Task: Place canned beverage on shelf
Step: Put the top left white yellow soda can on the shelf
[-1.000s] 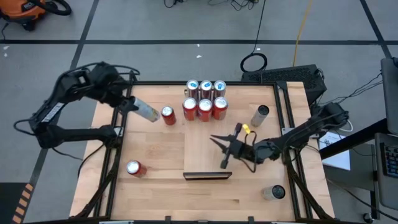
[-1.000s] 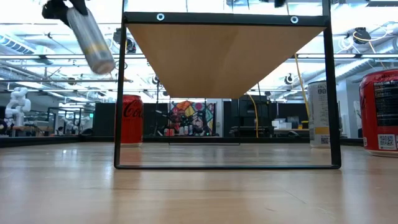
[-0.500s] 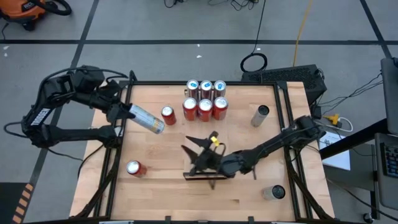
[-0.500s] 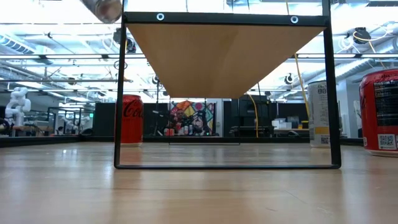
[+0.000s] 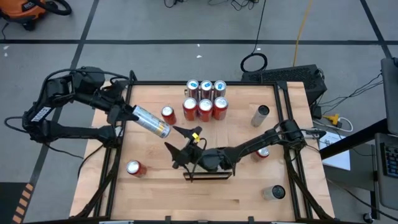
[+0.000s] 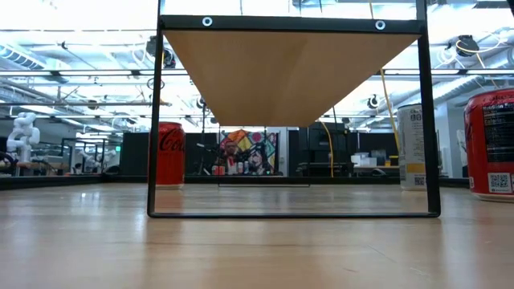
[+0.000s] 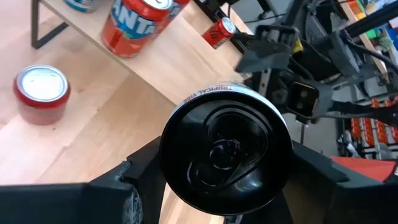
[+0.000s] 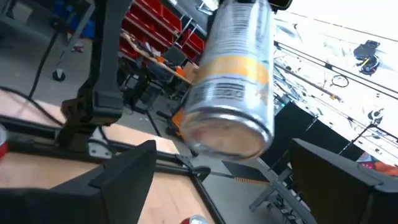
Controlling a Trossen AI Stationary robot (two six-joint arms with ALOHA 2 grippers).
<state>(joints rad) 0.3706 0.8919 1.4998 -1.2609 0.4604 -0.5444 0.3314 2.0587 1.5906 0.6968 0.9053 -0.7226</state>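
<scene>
A silver can with a yellow band [image 5: 151, 121] hangs tilted over the table's left half, with my left gripper [image 5: 126, 113] shut on it. My right gripper [image 5: 175, 148] reaches in from the right across the shelf's near end and stands open just off the can's free end [image 8: 227, 133]. Its fingers [image 8: 127, 174] are apart on either side, touching nothing. The shelf [image 5: 214, 134] is a pale wood panel on a black frame [image 6: 152, 120]. Several cans [image 5: 205, 99] stand on its far end. Neither gripper shows in the low view. My left gripper pinches the can's side wall near its top end [image 7: 186, 99] between two fingers [image 7: 140, 183]. The black pull-tab top [image 7: 227, 152] faces back toward the wrist. The can is lifted clear and slants down toward the table's middle.
Red cans stand on the table at the left of the shelf [image 5: 168, 114], near left [image 5: 134, 167] and right [image 5: 262, 152]. Silver cans stand at the far right [image 5: 260, 114] and near right [image 5: 273, 192]. Open tabletop lies along the near edge.
My right gripper has swept from the shelf's right side toward the table's left, across the shelf's near end, up to the can. My left gripper has raised the can out of the low view and swung it a little toward the table's middle.
</scene>
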